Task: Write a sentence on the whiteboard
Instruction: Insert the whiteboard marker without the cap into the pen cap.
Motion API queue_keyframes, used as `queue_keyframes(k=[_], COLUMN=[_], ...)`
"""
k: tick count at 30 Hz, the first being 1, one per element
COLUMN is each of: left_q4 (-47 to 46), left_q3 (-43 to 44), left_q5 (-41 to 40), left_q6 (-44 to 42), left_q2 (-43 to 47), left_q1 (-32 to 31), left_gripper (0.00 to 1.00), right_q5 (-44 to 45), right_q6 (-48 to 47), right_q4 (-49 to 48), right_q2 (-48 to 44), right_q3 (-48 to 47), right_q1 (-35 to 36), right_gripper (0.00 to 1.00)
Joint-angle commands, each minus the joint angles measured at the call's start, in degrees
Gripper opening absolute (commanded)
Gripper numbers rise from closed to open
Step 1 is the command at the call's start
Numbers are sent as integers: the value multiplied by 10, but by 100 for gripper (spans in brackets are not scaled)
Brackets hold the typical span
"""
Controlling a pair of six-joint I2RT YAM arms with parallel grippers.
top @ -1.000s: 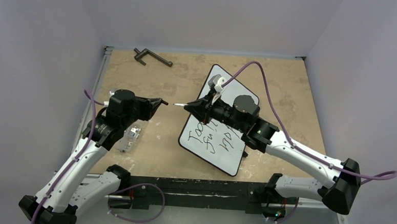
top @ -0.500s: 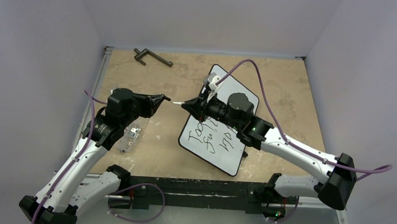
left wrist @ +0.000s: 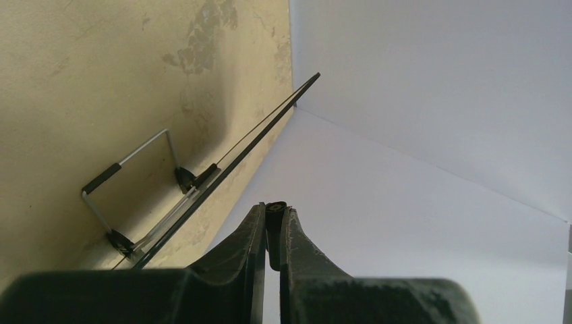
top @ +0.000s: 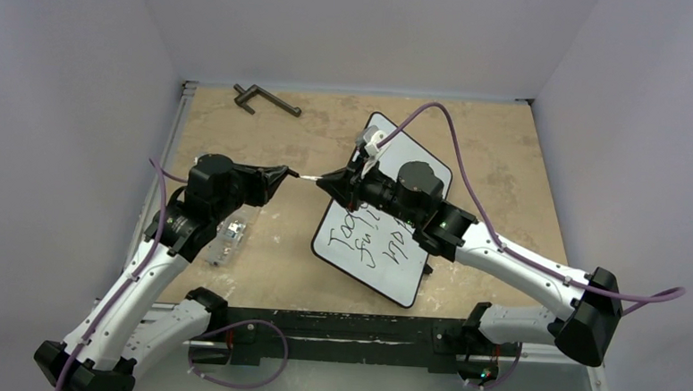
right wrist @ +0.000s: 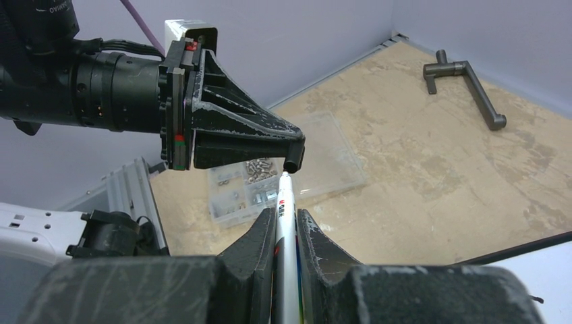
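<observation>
On the tan tabletop (top: 506, 150), between lilac walls (top: 361, 26), sits the whiteboard (top: 397, 274).

Pale lavender walls (top: 361, 26) around mottled tan tabletop (top: 497, 159)

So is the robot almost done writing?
Nearly. Three lines of the sentence are on the whiteboard. The right gripper grips the marker, its tip meeting a small black cap pinched in the left gripper. Left, probably: pushing the cap on and setting the marker down.
</observation>
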State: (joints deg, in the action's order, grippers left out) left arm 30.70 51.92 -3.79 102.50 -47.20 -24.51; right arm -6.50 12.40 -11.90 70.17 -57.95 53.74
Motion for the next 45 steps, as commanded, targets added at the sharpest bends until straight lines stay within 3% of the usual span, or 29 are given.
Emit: queue_keyframes(k=[1, 29, 45], left_q4=[-27, -34, -49], left_q3=[-1, -2, 6], left_q5=[12, 28, 35], left_q6=[9, 14, 31], left_q2=[-3, -2, -13], left_q1=[4, 4, 4], left_gripper=[0, 0, 0], right_q5=[18, 31, 121], right_q6=[-9, -6, -46], right_q4=[-31, -42, -28], right_q2=[3, 31, 70], right_q3=[-26, -37, -69], right_q1=[4, 4, 38], right_gripper=[0, 0, 0])
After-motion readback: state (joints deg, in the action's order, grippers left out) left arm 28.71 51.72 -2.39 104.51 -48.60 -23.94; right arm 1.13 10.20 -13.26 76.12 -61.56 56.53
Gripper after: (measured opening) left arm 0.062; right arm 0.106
